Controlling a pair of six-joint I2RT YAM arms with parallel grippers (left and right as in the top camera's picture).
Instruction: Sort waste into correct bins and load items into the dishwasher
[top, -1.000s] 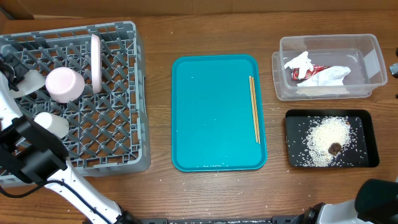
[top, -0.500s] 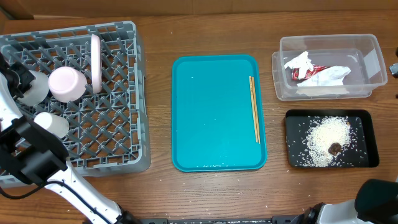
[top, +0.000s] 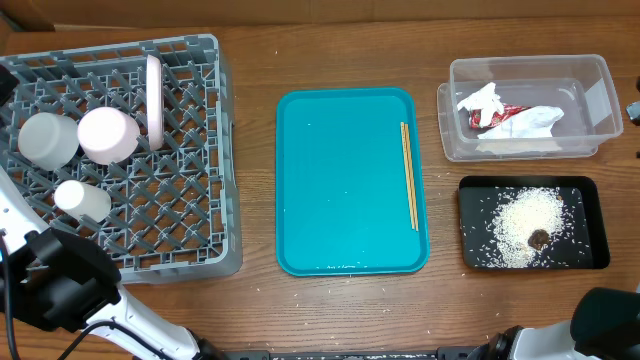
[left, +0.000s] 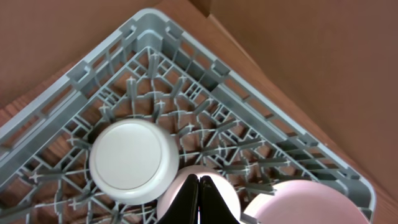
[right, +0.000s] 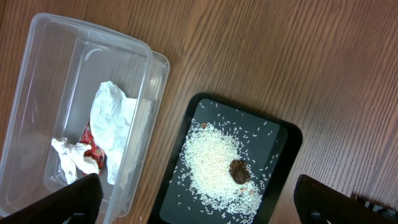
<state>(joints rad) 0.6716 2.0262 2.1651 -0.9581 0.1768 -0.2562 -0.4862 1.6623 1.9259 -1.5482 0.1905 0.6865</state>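
The grey dish rack (top: 190, 150) holds an upturned white cup (top: 48, 138), a pink cup (top: 107, 135), an upright pink plate (top: 153, 88) and a second white cup (top: 82, 200). My left gripper (left: 200, 186) is shut and empty, high above the rack; below it are the white cup (left: 130, 162), pink cup (left: 225, 198) and pink plate (left: 311, 205). Wooden chopsticks (top: 409, 175) lie on the teal tray (top: 340, 180). My right gripper (right: 199, 211) is open and empty above the black rice tray (right: 224, 162).
A clear bin (top: 590, 90) at back right holds crumpled paper and a red wrapper (top: 500, 115); it also shows in the right wrist view (right: 37, 74). The black tray (top: 475, 200) with rice sits in front of it. The left arm's base (top: 60, 290) is at the rack's front right corner.
My left gripper has moved up from the white cup in the rack. The cup stands beside the pink cup.
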